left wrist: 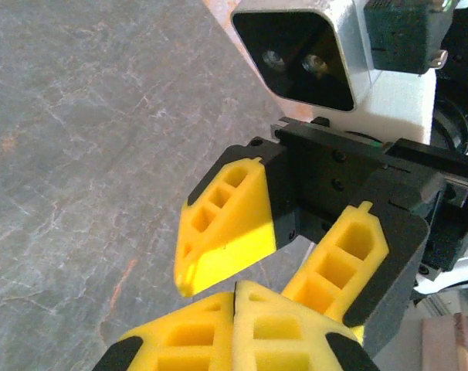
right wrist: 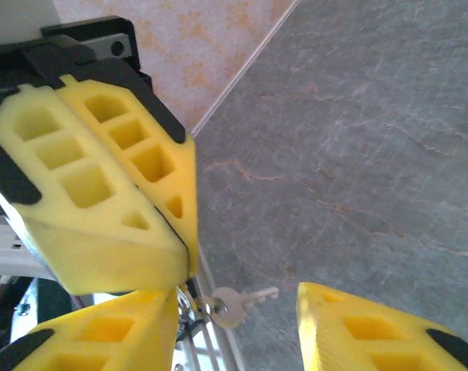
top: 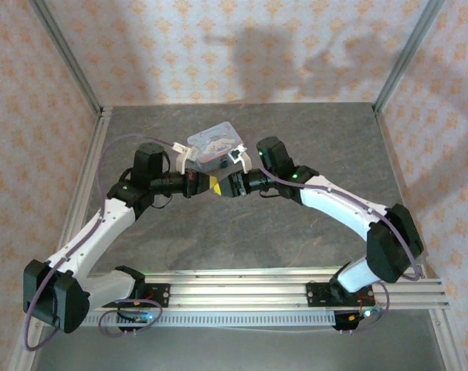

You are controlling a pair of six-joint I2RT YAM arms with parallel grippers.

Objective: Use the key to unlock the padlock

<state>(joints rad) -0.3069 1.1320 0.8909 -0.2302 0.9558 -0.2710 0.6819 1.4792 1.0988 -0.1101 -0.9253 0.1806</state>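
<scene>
1. I am pressing my left gripper [left wrist: 234, 300] fully together just on the near side of the pale blue tin [top: 216, 141]. Its yellow fingers are meeting along one seam with no gap. I cannot tell what is pinched inside.
2. I am judging that the padlock is hidden in that pinch, because a small metal ring [right wrist: 207, 307] is coming out from under the seam. I cannot tell this for sure.
3. The key [right wrist: 232, 305] is dangling from that ring, also on the near side of the tin. It is hanging in the air above the grey table [top: 296, 232] with its blade pointing down toward it.
4. I am holding my right gripper [right wrist: 238, 295] about half open, tip to tip with the left one in front of the tin. One finger is sitting on each side of the key and neither is touching it.
5. As for progress, I am reading this as the early middle of the job.
   - The lock-and-key bundle is up off the table and steadied in my left pinch.
   - The key is hanging loose rather than being gripped.
   - Nothing suggests it is seated in a keyhole or that the shackle is open.
6. What I am judging to be left:
   - closing the right fingers on the key
   - lining its blade up with the keyhole
   - pushing it in and turning it until the shackle releases
</scene>
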